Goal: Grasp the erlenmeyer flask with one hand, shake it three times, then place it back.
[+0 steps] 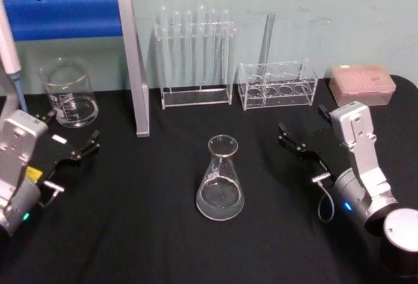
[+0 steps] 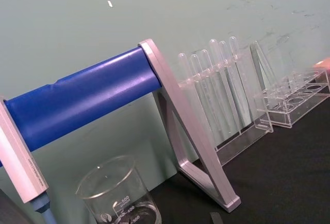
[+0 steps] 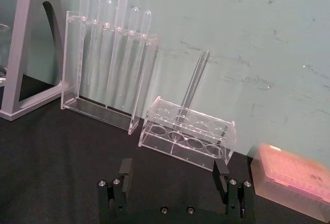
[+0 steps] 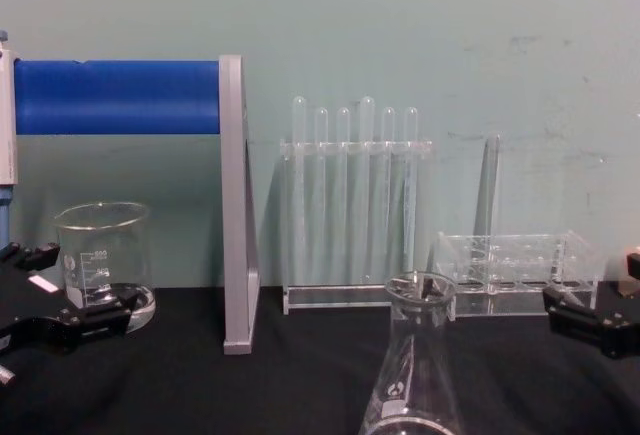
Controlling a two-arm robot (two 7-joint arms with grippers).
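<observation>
The erlenmeyer flask point(image 1: 220, 179) stands upright and alone on the black table, at its centre; the chest view shows its neck and flared rim point(image 4: 415, 355) close up. My left gripper point(image 1: 68, 130) rests low at the table's left, well away from the flask, open and holding nothing, and its fingers point(image 4: 75, 323) also show in the chest view. At the right, my right gripper point(image 1: 304, 125) is open and holds nothing, a fair gap from the flask. In the right wrist view, the right gripper point(image 3: 173, 170) has its two fingers spread wide above the table.
A glass beaker point(image 1: 68, 94) stands at the back left beside a blue-and-grey stand point(image 1: 134, 68). Behind the flask are a tall test tube rack point(image 1: 196, 55), a low rack point(image 1: 277, 87) with one tube, and a pink tip box point(image 1: 362, 85).
</observation>
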